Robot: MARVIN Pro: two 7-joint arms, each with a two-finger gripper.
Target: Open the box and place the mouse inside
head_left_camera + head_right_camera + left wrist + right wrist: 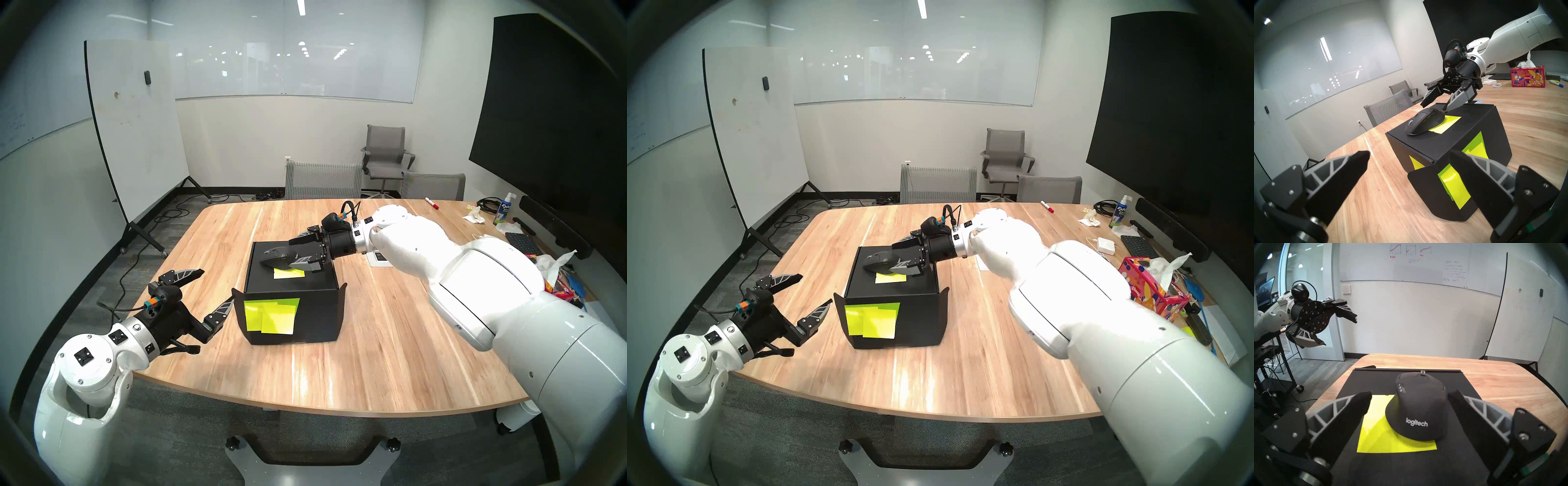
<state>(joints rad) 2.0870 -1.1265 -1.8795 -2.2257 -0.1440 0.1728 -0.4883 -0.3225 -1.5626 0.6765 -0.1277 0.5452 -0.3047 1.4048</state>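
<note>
Right gripper [1409,405] open around the mouse [1418,410], not pinching it. Mouse sitting on the closed box [291,288] lid. Left gripper [217,283] wide open, empty, beside the box. Could easily shove the mouse off the lid when closing off-centre.

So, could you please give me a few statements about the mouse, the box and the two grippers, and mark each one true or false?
1. The mouse sits on top of the closed box. True.
2. The mouse lies partly on a yellow-green sticky note. True.
3. The right gripper is clamped tight on the mouse. False: its jaws stand apart on either side of the mouse, with a gap showing at the left finger.
4. The left gripper holds the box's side flap. False: it is wide open and holds nothing, beside the box.
5. The box lid is raised. False: it lies flat.
</note>
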